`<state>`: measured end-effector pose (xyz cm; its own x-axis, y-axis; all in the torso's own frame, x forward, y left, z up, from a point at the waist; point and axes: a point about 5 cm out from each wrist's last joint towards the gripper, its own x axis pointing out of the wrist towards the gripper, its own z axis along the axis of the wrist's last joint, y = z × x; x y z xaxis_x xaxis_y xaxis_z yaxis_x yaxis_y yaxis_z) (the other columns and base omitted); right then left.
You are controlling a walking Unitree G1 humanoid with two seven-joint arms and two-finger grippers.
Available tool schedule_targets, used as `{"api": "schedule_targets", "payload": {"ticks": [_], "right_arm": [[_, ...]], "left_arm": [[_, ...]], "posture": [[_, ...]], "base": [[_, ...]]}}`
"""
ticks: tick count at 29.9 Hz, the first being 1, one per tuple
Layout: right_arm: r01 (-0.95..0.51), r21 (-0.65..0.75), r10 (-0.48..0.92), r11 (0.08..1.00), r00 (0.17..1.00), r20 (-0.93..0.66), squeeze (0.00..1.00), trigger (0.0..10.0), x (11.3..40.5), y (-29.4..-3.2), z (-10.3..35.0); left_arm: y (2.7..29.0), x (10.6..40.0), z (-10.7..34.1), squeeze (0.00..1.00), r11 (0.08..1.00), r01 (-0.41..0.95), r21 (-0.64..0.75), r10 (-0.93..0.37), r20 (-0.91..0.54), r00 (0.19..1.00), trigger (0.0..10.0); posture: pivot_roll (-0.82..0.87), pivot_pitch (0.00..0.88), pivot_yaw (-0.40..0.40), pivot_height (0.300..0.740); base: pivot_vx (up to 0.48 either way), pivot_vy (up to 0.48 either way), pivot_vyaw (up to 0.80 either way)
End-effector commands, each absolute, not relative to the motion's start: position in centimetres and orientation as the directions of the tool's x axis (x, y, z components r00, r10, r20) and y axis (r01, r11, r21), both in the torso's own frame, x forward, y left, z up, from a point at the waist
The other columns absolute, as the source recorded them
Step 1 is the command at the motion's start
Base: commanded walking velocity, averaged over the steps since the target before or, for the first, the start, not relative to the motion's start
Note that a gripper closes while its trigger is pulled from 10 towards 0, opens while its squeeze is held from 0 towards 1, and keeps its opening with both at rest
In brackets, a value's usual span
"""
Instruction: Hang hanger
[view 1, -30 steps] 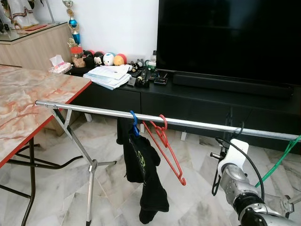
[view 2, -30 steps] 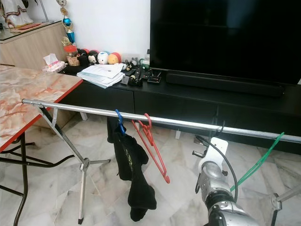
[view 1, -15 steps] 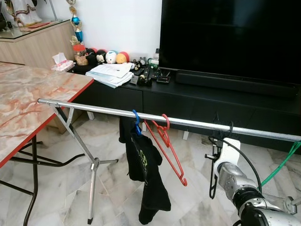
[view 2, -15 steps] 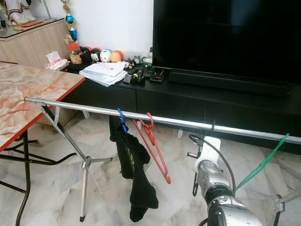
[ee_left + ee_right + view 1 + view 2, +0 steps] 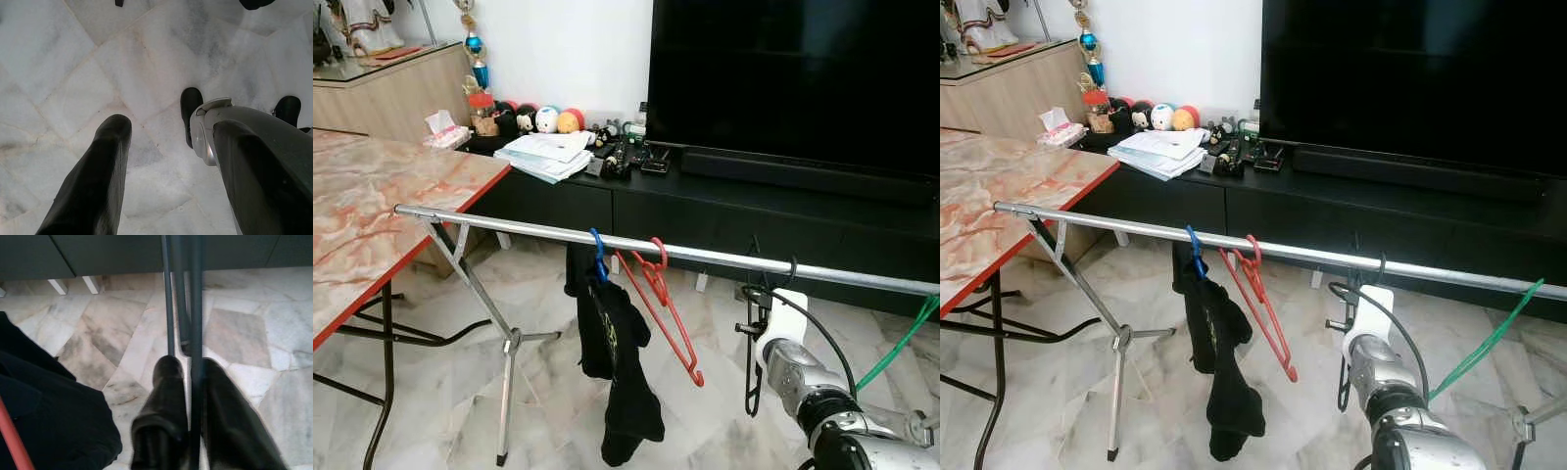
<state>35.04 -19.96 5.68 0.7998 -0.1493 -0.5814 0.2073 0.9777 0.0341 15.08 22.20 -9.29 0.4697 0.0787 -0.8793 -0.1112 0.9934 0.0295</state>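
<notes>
**Black hanger's hook now over the rail**

Compared with a second ago, the right gripper [image 5: 188, 396] has moved a little left along the rail [image 5: 705, 256], and the black hanger [image 5: 751, 348] it carries now has its hook over the bar, where before it sat a bit further right. The whole view has shifted slightly too, so some of that is the camera.

In the right wrist view the fingers [image 5: 164, 401] are clamped on the hanger's thin dark wire, which runs straight up between them. In the head view the hanger hangs just beside the white wrist housing, right of the red hanger [image 5: 661, 308].

Textures: the rail is a shiny round metal tube on a folding tripod stand [image 5: 509, 343]. The red hanger is skinny plastic, tilted. A blue hook [image 5: 597, 257] holds a limp black garment [image 5: 612, 362]. A green hanger [image 5: 901, 338] sits at the far right. The floor [image 5: 548, 392] is glossy pale marble tile, and the worktop [image 5: 372, 211] on the left is reddish marble.

The left gripper [image 5: 161, 161] hangs over the floor, its fingers apart.
</notes>
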Motion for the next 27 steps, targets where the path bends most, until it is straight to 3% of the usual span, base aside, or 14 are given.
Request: {"api": "schedule_targets", "payload": {"ticks": [1,27], "right_arm": [[0.213,0.035,-0.157,0.977,0.815,-0.558,1.0,10.0,35.11,-19.87,5.77],[0.172,-0.069,-0.185,0.983,0.913,-0.364,1.0,10.0,34.25,-19.07,5.48]], "left_arm": [[22.18,14.67,-9.46,0.0,0.994,-0.11,0.029,0.076,-0.888,0.453,10.0],[22.2,14.75,-9.43,0.0,0.993,-0.117,0.02,0.071,-0.889,0.452,10.0]], "posture": [[-0.02,0.0,0.052,0.74],[-0.04,0.0,0.054,0.74]], "base": [[0.0,0.0,0.0],[0.0,0.0,0.0]]}}
